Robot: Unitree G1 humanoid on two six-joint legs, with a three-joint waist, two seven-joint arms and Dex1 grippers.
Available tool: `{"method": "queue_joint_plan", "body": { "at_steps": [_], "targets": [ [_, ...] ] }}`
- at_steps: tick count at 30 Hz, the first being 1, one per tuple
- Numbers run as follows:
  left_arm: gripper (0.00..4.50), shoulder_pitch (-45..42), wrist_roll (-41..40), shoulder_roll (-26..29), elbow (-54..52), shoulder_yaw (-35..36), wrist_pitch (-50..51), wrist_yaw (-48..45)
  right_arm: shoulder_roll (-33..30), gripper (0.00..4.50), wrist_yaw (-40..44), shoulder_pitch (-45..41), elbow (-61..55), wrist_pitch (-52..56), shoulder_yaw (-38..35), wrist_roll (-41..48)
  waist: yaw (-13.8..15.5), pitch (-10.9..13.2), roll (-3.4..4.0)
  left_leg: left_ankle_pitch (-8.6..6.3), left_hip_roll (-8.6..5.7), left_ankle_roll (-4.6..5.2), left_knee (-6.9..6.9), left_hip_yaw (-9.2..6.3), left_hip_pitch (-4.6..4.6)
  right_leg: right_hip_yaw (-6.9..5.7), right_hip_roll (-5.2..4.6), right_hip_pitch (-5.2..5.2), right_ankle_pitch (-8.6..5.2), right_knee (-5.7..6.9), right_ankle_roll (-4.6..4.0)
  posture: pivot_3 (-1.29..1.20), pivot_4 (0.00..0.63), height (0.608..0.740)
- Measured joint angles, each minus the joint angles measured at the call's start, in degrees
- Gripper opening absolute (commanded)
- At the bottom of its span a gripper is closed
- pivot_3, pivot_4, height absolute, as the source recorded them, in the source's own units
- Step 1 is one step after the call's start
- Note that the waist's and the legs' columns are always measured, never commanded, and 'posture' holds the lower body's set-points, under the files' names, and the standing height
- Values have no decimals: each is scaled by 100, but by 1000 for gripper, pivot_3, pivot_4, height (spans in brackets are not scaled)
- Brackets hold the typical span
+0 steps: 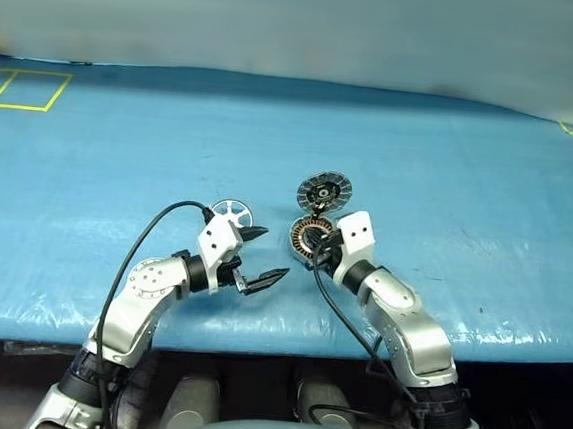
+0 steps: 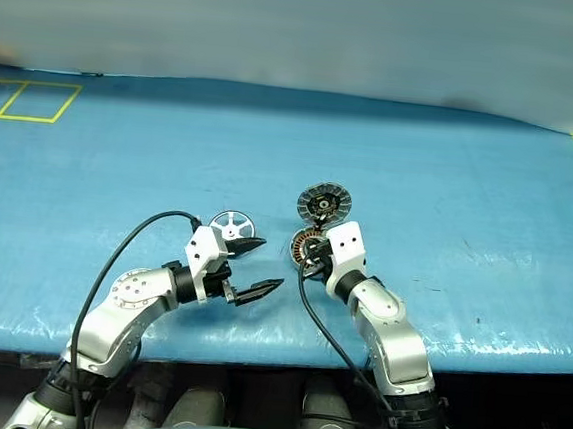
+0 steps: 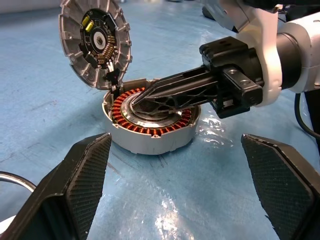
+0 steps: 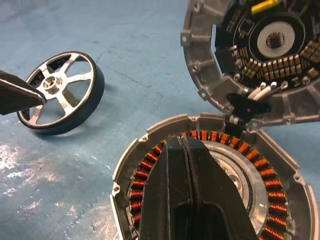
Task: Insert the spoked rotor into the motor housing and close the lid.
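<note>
We are reaching the left pincer point(image 1: 259, 255), jaws wide and empty, for the spoked rotor point(image 1: 231, 211) lying flat on the bench point(image 1: 451, 169) beside it; right pincer point(image 3: 146, 95), closed, steadying the motor housing point(image 3: 150, 121), lid point(image 3: 95, 40) standing open; best gripping the rim squarely.

Bright even light, wet-looking glare on the blue mat point(image 3: 210, 135) (far edge blurred).

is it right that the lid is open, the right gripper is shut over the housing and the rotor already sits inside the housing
Not quite. The spoked rotor is not inside; it lies on the blue table beside the motor housing, as the right wrist view shows. The rest holds: the lid stands open, and the right gripper is shut over the housing.
</note>
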Motion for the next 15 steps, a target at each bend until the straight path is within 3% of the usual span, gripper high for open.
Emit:
{"method": "queue_joint_plan", "body": {
  "at_steps": [7, 15],
  "targets": [
    [4500, 280, 151, -232, 486, 64, -665, 205, 47, 24, -43, 8, -134, -124, 151, -141, 1, 0, 0, 0, 0, 0, 1, 1, -2, 0, -1, -1, 0, 0, 0, 0, 150, 740],
    [4500, 406, -223, -211, 445, 541, -662, 212, -175, 24, 198, -339, -378, 43, 745, -382, -16, 1, 0, 0, 2, 0, 2, 0, 0, -1, 3, -3, -2, 6, 4, 0, 150, 740]
  ]
}}
